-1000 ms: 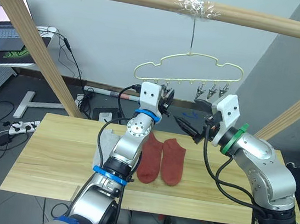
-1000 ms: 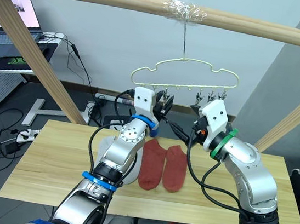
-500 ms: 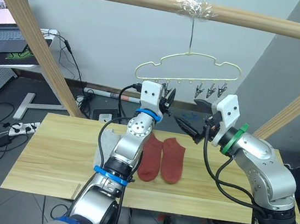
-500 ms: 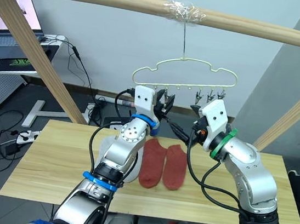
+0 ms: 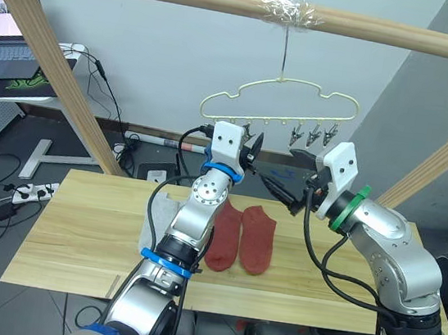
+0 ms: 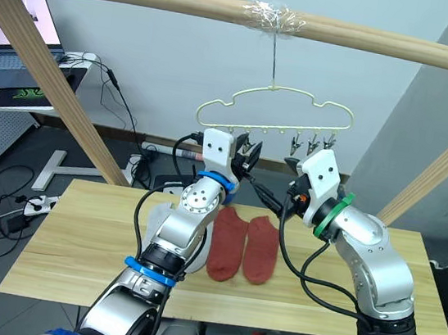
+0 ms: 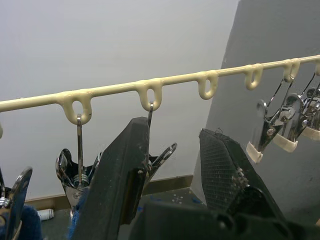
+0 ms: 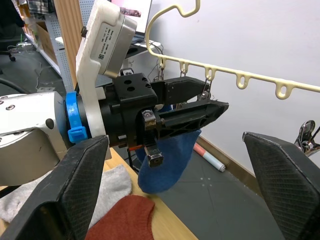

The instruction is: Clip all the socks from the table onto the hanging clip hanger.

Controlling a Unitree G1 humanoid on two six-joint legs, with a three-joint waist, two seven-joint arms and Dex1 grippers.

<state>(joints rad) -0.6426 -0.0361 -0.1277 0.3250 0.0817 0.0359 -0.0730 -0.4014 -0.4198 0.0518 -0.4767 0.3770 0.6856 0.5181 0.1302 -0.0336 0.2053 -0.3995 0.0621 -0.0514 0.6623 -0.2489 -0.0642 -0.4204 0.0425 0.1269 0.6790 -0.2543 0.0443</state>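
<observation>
The pale yellow-green clip hanger (image 5: 282, 101) hangs by its hook from the wooden pole. My left gripper (image 5: 253, 145) is raised to its left clips. It is open, with one metal clip (image 7: 162, 157) between its fingers, close against one finger (image 7: 120, 170). A blue sock (image 8: 167, 160) hangs from a clip just under that gripper. My right gripper (image 5: 279, 190) stands open beside it, a little higher, holding nothing. Two rust red socks (image 5: 239, 237) lie side by side on the table (image 5: 74, 239). A light grey sock (image 6: 159, 223) lies partly hidden behind my left arm.
Three free clips (image 5: 312, 135) hang at the hanger's right end. Slanted wooden poles (image 5: 62, 80) frame the table on both sides. A desk with a laptop (image 5: 3, 56) and cables on the floor lie beyond the table's far left.
My left gripper has edged slightly up toward the clips. The right arm and the socks on the table have not moved.
</observation>
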